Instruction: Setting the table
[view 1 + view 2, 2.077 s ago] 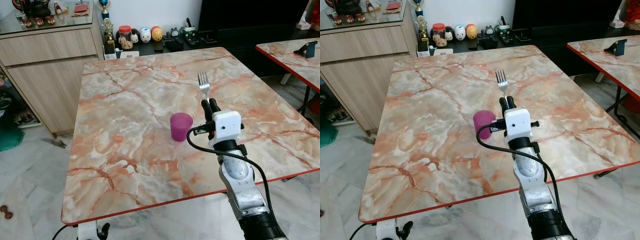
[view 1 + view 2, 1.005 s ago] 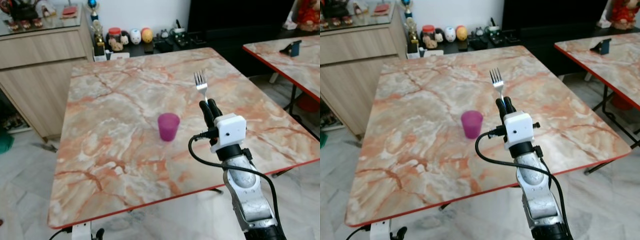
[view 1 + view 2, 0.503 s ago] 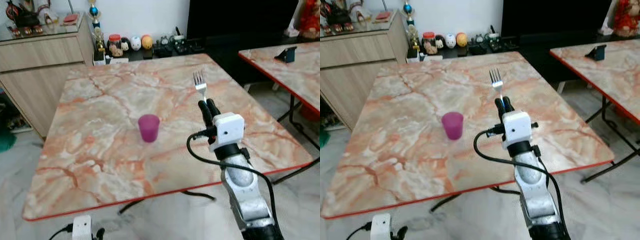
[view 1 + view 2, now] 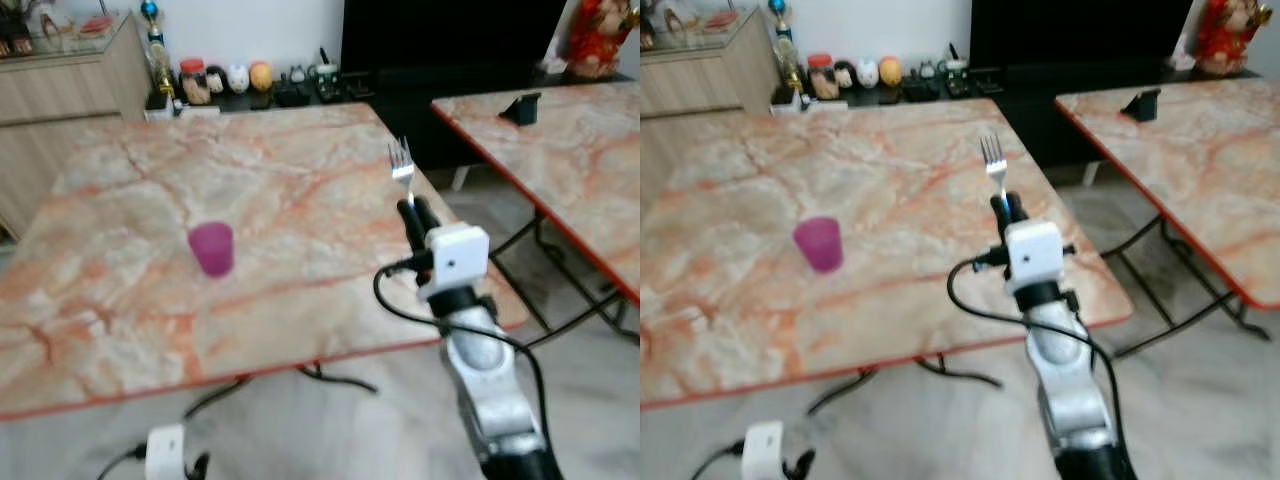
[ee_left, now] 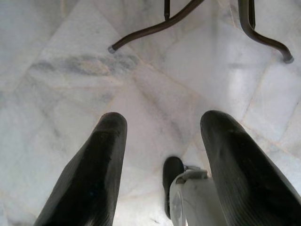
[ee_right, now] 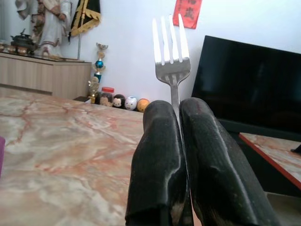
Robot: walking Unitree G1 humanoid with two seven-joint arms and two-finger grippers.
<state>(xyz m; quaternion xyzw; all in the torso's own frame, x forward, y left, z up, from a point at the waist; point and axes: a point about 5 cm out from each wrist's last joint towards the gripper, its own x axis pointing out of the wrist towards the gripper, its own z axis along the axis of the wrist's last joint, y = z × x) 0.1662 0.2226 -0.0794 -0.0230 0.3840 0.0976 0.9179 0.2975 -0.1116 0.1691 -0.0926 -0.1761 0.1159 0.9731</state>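
I read the right gripper (image 4: 411, 208) raised above the bench (image 4: 130, 320), near its right edge and short of the near right corner. Its jaws are closed on the handle of the fork (image 4: 402, 166), which lies nearly level with tines pointing forward and slightly up; the right wrist view confirms both fingers (image 6: 160, 155) pressed against the stem below the fork head.

The cup (image 4: 211, 248) stands upright on the bench, in its middle part and well apart from the fork and the gripper.

The left gripper (image 5: 160, 155) hangs idle below bench level, pointing at the floor (image 5: 61, 61). Its jaws are open, with a clear gap and nothing between them.

A second bench (image 4: 1200, 150) stands to the right across a gap. A cabinet (image 4: 60, 85) and a row of small figurines (image 4: 855, 72) stand beyond the far edge of the main bench.
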